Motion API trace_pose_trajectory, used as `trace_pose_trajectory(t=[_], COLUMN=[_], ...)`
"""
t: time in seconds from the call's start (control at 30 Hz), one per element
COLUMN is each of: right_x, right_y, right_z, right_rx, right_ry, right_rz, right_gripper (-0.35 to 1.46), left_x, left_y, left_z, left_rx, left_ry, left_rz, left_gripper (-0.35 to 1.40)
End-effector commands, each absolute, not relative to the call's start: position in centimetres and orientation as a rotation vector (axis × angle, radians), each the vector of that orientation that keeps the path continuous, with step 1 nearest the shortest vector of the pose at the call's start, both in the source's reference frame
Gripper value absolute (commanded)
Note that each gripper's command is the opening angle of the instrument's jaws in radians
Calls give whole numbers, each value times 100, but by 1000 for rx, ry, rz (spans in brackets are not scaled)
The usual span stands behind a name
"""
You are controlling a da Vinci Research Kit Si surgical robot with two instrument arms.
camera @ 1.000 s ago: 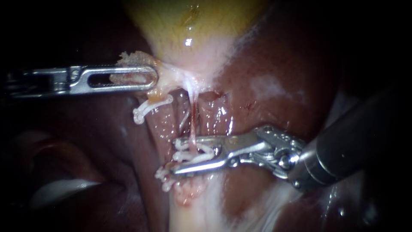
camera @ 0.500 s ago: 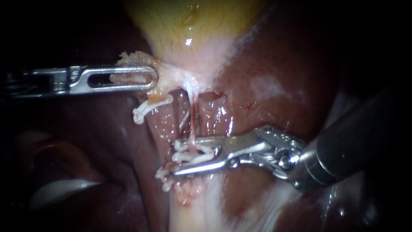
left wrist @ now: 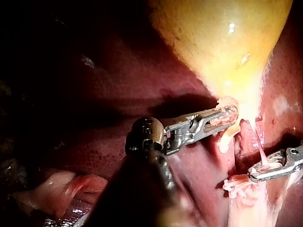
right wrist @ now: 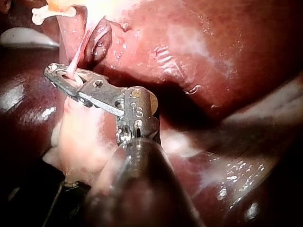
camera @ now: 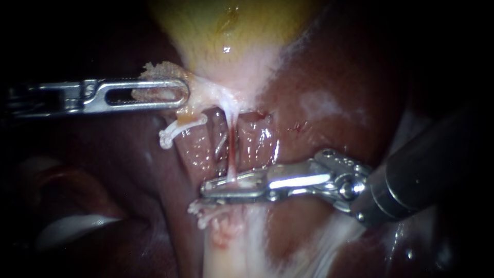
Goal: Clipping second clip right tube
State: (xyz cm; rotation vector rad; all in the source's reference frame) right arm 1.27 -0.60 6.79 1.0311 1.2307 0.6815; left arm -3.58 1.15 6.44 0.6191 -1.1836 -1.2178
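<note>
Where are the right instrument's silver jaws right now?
Endoscope view, just below centre: the right instrument has its jaws shut across the thin pale tube, just above the cluster of white clips, well below the yellow gallbladder.

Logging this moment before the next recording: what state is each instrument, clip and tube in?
left instrument: jaws shut on gallbladder, at its narrow end.
right instrument: jaws shut on loaded clip, around the thin tube.
thin tube: taut, uncut, running into those jaws.
upper clip: closed on tissue below the left instrument.
lower clips: closed, just below the right instrument's jaws.
</note>
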Motion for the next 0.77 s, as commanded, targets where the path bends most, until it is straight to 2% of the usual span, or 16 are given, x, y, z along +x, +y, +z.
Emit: trace_pose_trajectory(t=[0.03,0.77], right_x=[126,126], right_y=[-59,-59], right_z=[679,679], right_rx=[1027,1024], right_ry=[1218,1215], right_rz=[676,677], right_gripper=[-35,-35], left_x=[-358,-358], left_y=[115,115], left_z=[644,644], left_rx=[619,619], left_ry=[-1184,-1183], left_rz=[-1218,-1218], left_gripper=[-35,-35])
